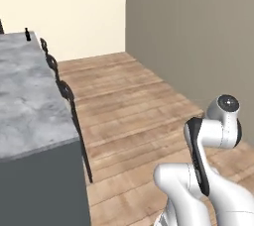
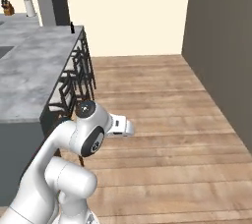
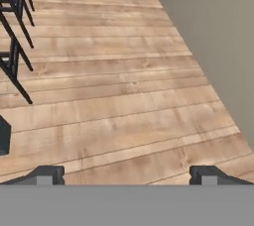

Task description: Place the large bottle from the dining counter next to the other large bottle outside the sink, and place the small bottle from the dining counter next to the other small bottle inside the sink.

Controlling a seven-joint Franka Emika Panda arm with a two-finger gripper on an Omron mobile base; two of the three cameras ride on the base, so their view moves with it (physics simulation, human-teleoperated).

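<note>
The dining counter (image 1: 25,101) runs along the left, grey-white marble on a dark base, and shows again in the right base view (image 2: 34,70). One small dark bottle (image 1: 27,34) stands at its far end (image 2: 72,27); at this distance I cannot tell whether it is the large or the small one. My gripper (image 3: 126,175) is open with nothing between its fingertips (image 3: 49,174), and it looks down at bare wooden floor, far from the counter top. A dark patch (image 2: 5,52) is cut off at the counter's left edge; whether it is the sink I cannot tell.
Black bar stools (image 1: 67,93) line the counter's floor side (image 2: 78,78), and their legs (image 3: 15,46) show at the left of the hand view. A grey-brown wall (image 1: 198,31) bounds the right. A knife block (image 2: 5,6) and a paper roll (image 2: 30,7) stand far back.
</note>
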